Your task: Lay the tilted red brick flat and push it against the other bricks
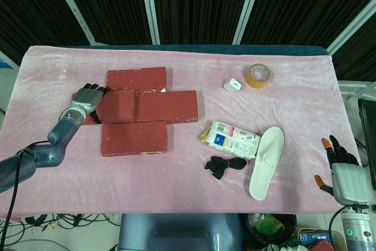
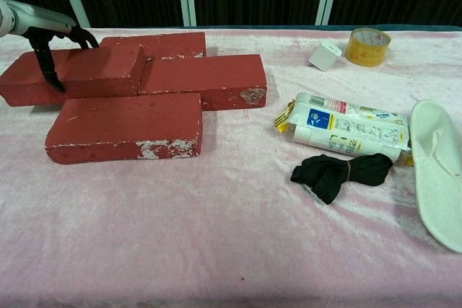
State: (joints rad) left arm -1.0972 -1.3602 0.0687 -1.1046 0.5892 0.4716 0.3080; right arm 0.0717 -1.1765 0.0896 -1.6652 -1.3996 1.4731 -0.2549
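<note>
With left hand [image 1: 86,99] fingers draped over the tilted brick [image 2: 76,73] at centre left, press down and rightward, keeping it flush against the other bricks [image 1: 166,106].

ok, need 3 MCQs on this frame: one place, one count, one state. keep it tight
1. Where is the tape roll?
A. at the far right of the table, beside a small white box
B. on top of a brick
C. under the slipper

2. How many red bricks are on the table?
A. two
B. four
C. six

3. What is the left hand doing?
A. hanging off the table edge
B. holding the slipper
C. gripping the left end of the tilted red brick

Key: 1 A, the roll lies by the box near the far edge. 2 B, the head view shows four bricks in the cluster. 3 C, the chest view shows its fingers over the brick's top and front face.
</note>
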